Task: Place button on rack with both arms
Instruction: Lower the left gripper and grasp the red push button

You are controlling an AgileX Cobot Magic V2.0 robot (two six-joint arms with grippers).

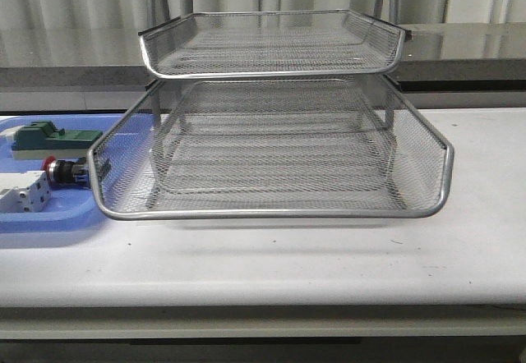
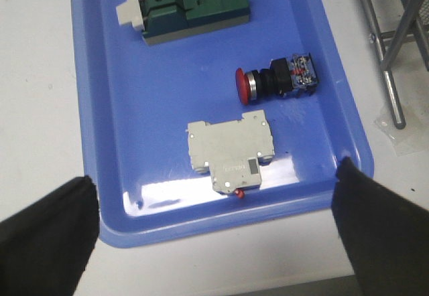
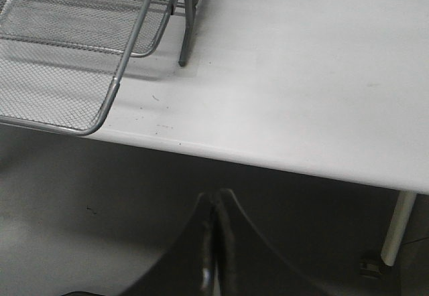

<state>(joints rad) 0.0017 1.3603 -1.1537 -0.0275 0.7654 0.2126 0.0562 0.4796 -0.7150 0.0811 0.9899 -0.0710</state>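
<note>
So your small push-button switch with the red mushroom cap, silver collar and black-and-blue body (image 2: pixel 276 82) was lying on its side in the flat blue plastic tray (image 2: pixel 107 142), cap pointing away from the rack. From the front it sat at about 9 o'clock from the big silver wire-mesh letter rack (image 1: pixel 271 145), tucked just beside the lower tier's front-left corner. Around it in the tray you had the green block with the cream end (image 2: pixel 191 8) farther back and the white-grey breaker-style block (image 2: pixel 231 150) closer to the tray's near rim, each with bare blue floor between it and the button.

Your left gripper (image 2: pixel 214 229) hovered over the tray's near rim with its jaws spread wide, holding nothing, one black finger (image 2: pixel 47 236) at either side of the frame.

Your right gripper (image 3: pixel 214 242) hung out past the white table's (image 3: pixel 301 75) front edge, jaws pressed together, empty. The rack's lower tier corner overhung near that edge, and the tabletop at 3 o'clock from the rack was bare.
</note>
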